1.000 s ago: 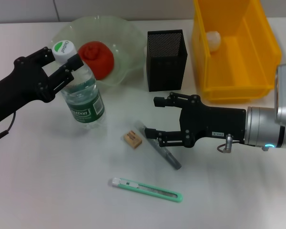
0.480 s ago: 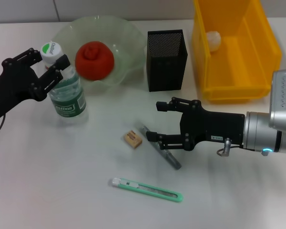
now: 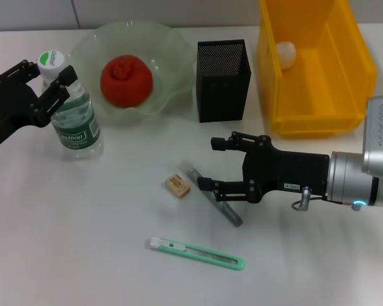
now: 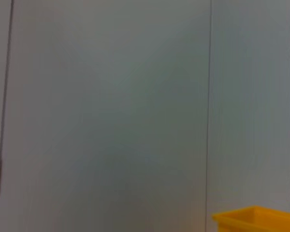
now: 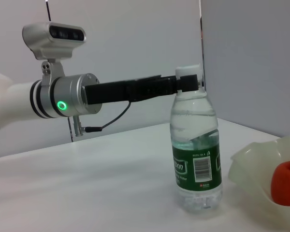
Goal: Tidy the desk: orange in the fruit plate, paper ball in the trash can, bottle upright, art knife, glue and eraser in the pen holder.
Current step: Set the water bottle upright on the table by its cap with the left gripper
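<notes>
Two tools, left tool (image 3: 49, 83) gripping bottle (image 3: 72, 122) neck, right tool (image 3: 218, 165) spread, lower finger overlapping glue (image 3: 216, 204).

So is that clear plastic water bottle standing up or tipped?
Upright: the clear plastic water bottle stands on its base, left hand at its neck.

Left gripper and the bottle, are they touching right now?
Touching. In the right wrist view the left gripper closes on the neck of the upright bottle just under its cap; the head view shows its fingers on either side of the neck.
</notes>
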`<state>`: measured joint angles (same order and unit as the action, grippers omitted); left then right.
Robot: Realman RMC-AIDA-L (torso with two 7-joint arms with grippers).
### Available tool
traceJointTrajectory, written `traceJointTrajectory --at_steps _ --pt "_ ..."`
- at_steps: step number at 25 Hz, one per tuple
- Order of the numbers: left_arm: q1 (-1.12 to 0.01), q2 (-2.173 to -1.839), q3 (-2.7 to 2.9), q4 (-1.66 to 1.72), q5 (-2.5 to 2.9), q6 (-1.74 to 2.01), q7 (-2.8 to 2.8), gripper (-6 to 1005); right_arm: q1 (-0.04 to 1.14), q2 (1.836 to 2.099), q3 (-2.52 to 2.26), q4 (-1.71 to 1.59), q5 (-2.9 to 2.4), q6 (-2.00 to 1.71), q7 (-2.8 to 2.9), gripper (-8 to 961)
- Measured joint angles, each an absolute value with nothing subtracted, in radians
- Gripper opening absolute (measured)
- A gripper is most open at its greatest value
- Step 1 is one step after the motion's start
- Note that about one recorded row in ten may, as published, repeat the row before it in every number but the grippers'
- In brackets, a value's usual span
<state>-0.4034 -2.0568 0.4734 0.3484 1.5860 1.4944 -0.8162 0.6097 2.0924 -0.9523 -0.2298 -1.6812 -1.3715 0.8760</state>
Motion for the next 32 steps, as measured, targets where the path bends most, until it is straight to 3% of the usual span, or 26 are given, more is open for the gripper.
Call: traceJointTrajectory --at_steps 32 --pt "-0.422 -2.065 0.462 0.339 1.585 1.442 -0.816 473 0.611 2.092 -0.951 -0.230 -1.681 -1.369 0.876 829"
